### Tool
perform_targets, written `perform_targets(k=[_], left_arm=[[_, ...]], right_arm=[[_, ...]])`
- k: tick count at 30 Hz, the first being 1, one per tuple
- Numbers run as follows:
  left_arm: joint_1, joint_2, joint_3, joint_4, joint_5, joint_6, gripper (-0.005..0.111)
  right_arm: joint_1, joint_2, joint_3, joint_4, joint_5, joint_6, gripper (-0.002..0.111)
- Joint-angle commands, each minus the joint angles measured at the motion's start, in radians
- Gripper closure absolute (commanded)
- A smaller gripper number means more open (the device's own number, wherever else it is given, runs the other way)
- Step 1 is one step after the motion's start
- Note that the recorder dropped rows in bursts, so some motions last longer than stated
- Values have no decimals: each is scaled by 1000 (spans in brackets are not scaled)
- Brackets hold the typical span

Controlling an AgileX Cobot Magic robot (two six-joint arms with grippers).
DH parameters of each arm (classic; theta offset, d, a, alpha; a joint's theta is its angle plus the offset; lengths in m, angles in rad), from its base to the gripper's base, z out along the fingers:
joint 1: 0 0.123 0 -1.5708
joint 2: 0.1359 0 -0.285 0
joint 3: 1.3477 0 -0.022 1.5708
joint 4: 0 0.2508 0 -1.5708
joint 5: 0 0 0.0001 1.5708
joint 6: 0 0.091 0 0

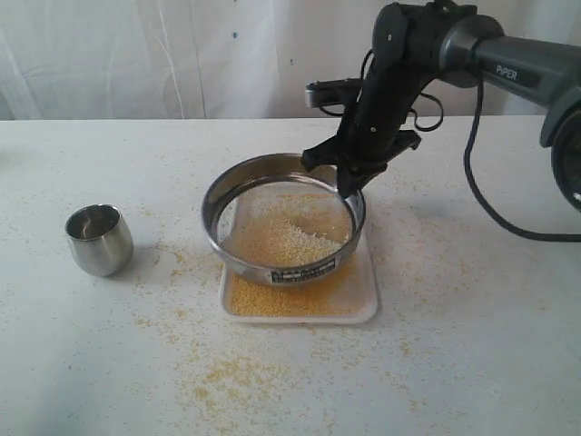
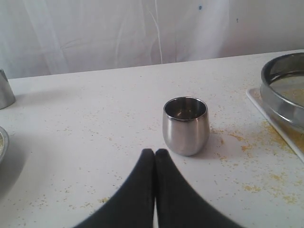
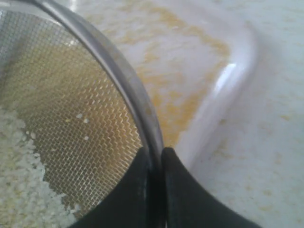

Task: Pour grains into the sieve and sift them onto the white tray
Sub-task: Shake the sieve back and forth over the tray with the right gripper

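Contact point is the far right section of the sieve (image 1: 238, 259) rim, as the exterior view shows it, where the right gripper (image 1: 349, 186) comes down from above. The right wrist view shows the right gripper (image 3: 154, 161) clenched on the steel rim (image 3: 114, 66), one finger inside the mesh and one outside the wall, with no gap visible at the metal. The sieve sits over the white tray (image 1: 363, 304), its round body covering most of the tray's far half; whether the mesh bottom rests on the tray or hangs just clear cannot be told. Coarse pale grains (image 1: 290, 238) lie heaped on the mesh, and fine yellow grains (image 1: 281, 300) cover the tray floor beneath and in front. Judgement: sifting is well advanced, and any further shaking turns on this one-sided rim grip holding the sieve centred above the tray. The left gripper (image 2: 155, 156) is closed on nothing, fingers pressed together, pointing at the steel cup (image 2: 185, 126), which stands upright on the table (image 1: 472, 345), well apart from the sieve. Loose yellow spill is scattered on the table around the tray.
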Motion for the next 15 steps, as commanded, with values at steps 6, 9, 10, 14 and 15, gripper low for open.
perform_targets(k=[6,9,10,14,15], left_arm=[[3,-5,4,-6,-6,-6,107],[3,-5,4,-6,-6,-6,107],[3,-5,4,-6,-6,-6,107],[3,-5,4,-6,-6,-6,107],[3,-5,4,-6,-6,-6,107]], right_arm=[[-54,-20,-10,-83,-89,239,108],[-51,-20,-10,281,50,-268,108],[-43,-25,-10,210,-11,-264,108],[-62,-31,-10,144,-16,10,108],[-56,-29,-10,271,56,-280,108]])
